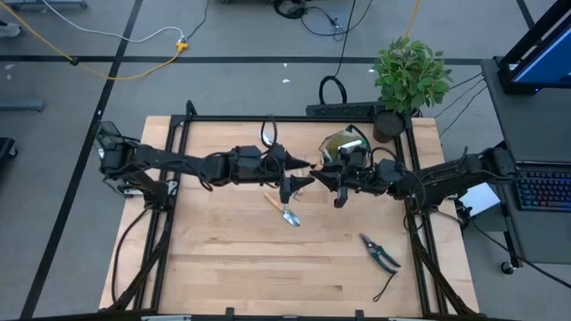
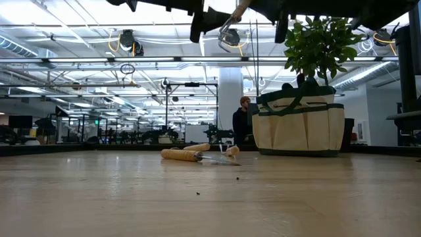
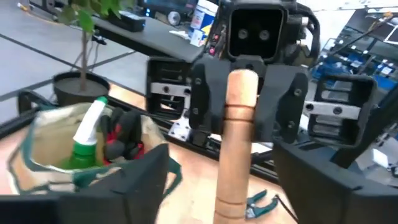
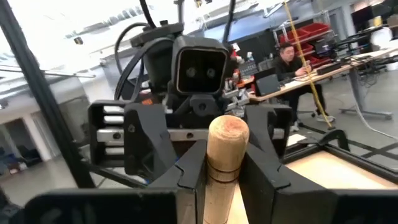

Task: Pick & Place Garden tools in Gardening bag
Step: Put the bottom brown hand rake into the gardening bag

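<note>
The wooden-handled tool [image 4: 227,152] sits mid-handover: right gripper [image 4: 225,168] clenched on it, left gripper [image 3: 205,180] released, bag [image 1: 343,147] just right.

My two arms meet above the desk [image 1: 232,267]; the bag [image 1: 337,145] sits behind my right arm, shears [image 1: 380,252] lie in front, a trowel [image 1: 284,212] lies below.

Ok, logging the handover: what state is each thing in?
left gripper: open, not gripping
right gripper: shut on held tool
held tool: airborne
gardening bag: upright, open, partly filled
pruning shears: lying on table
trowel: lying on table
</note>
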`<action>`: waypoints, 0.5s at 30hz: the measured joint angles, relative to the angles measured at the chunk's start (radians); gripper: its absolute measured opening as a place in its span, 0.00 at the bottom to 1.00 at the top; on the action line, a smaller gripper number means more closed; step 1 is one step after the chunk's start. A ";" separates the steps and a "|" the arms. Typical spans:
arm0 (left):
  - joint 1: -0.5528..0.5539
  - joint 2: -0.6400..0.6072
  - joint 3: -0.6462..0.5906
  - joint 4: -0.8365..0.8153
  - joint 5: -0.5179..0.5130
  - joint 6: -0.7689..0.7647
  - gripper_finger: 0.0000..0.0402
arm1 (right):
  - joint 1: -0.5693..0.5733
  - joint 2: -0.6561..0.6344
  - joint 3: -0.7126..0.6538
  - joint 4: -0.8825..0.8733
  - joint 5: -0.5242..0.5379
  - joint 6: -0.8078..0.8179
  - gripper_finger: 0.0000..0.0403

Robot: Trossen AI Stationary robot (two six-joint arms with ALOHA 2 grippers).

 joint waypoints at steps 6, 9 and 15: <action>0.043 -0.048 0.002 -0.126 0.002 0.045 0.91 | -0.012 -0.041 0.000 -0.019 0.075 -0.095 0.15; 0.066 -0.097 -0.002 -0.269 0.001 0.070 0.96 | -0.022 -0.066 0.000 -0.033 0.133 -0.189 0.15; 0.103 -0.167 0.004 -0.416 0.000 0.081 0.99 | -0.068 -0.095 -0.002 -0.158 0.279 -0.382 0.15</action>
